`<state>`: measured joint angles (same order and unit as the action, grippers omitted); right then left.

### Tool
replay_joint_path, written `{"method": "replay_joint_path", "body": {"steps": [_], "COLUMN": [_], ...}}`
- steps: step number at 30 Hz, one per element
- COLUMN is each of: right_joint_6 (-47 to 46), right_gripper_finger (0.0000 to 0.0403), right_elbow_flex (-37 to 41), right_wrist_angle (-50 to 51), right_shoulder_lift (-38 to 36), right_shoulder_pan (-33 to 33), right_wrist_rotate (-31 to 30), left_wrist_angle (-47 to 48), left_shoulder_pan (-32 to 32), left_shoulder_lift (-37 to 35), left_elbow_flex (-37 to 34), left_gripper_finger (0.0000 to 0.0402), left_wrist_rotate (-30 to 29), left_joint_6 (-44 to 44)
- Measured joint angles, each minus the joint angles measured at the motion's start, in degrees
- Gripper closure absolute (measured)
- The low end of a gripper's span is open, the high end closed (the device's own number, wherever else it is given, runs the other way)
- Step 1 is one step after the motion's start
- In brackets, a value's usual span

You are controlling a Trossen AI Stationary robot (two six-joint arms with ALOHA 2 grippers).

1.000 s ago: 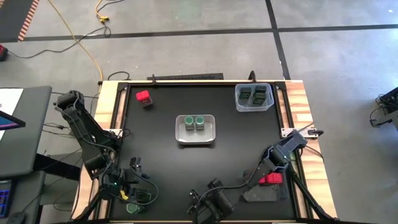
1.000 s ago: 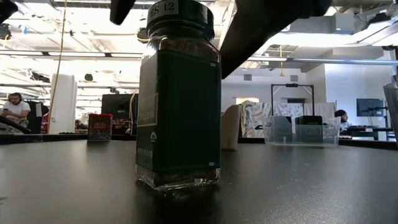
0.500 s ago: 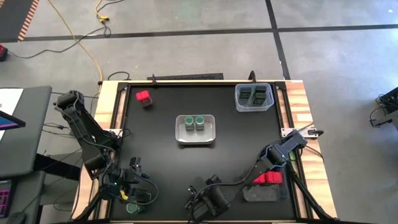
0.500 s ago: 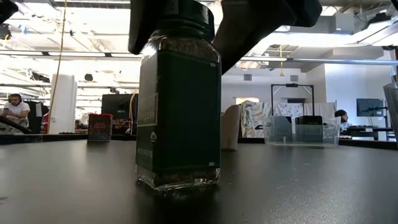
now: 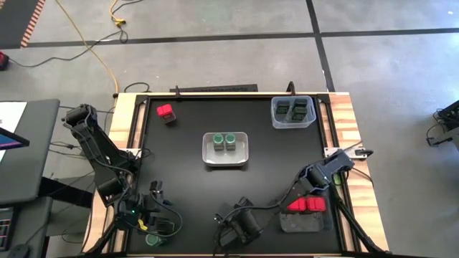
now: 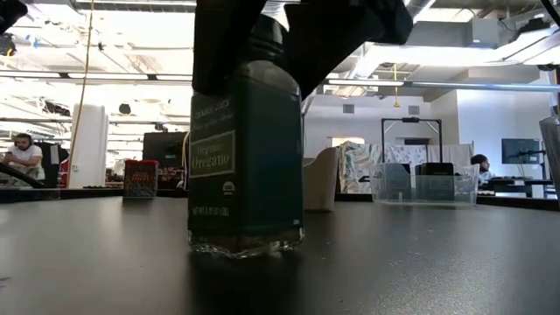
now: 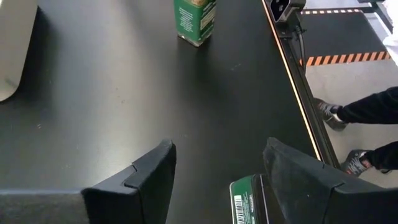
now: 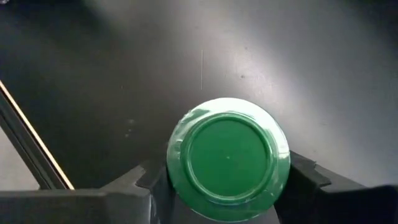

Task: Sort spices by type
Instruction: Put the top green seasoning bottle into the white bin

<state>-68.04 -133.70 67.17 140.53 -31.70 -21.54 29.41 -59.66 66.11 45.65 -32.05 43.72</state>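
Here, right claw (image 8: pixel 227 186) closed around green-lidded oregano jar (image 6: pixel 246 166), jar base touching black table (image 6: pixel 420 262).

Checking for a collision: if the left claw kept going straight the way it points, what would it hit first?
Probably the green-labelled glass spice jar standing upright on the black table ahead of the left claw. Depth is unclear, and the jar sits slightly off its centre line, so it might pass beside it.

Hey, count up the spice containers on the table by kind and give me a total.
Red boxes: 3, one alone, two on the dark tray.
Green jars: 4, two in the grey tray, one in the right gripper, one by the left gripper.
Dark tins: 2 visible, in the clear tray.
Total: 9.
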Motion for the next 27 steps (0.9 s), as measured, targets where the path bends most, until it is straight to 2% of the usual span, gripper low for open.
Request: {"method": "replay_joint_path", "body": {"steps": [7, 13, 19, 22, 27], "right_joint_6": [4.48, 14.74, 24.34, 28.60, 39.74], "right_gripper_finger": [0.0181, 0.0181, 0.0181, 0.0181, 0.0181], "right_elbow_flex": [-0.93, -1.04, -1.04, -1.02, 3.93], "right_wrist_angle": [3.63, 7.44, 17.55, 22.58, 21.17], "right_shoulder_lift": [-2.49, -9.47, -14.50, -15.61, -19.75], "right_shoulder_pan": [1.48, 2.98, 5.76, 8.63, 14.13], "right_wrist_rotate": [0.39, -3.77, -12.53, -13.28, -13.77], "left_wrist_angle": [0.93, 1.16, 1.16, 1.16, 1.16], "left_shoulder_pan": [0.05, 1.92, 6.27, 9.00, 14.73], "left_shoulder_lift": [0.00, 0.00, 0.00, 0.00, 0.00], "left_elbow_flex": [0.00, 0.00, 0.00, 0.00, 0.00], "left_gripper_finger": [0.0171, 0.0171, 0.0171, 0.0171, 0.0171], "left_wrist_rotate": [-0.02, -0.02, -0.04, -0.04, -0.07], "left_joint_6": [0.02, 0.16, -1.02, -3.01, -7.38]}}
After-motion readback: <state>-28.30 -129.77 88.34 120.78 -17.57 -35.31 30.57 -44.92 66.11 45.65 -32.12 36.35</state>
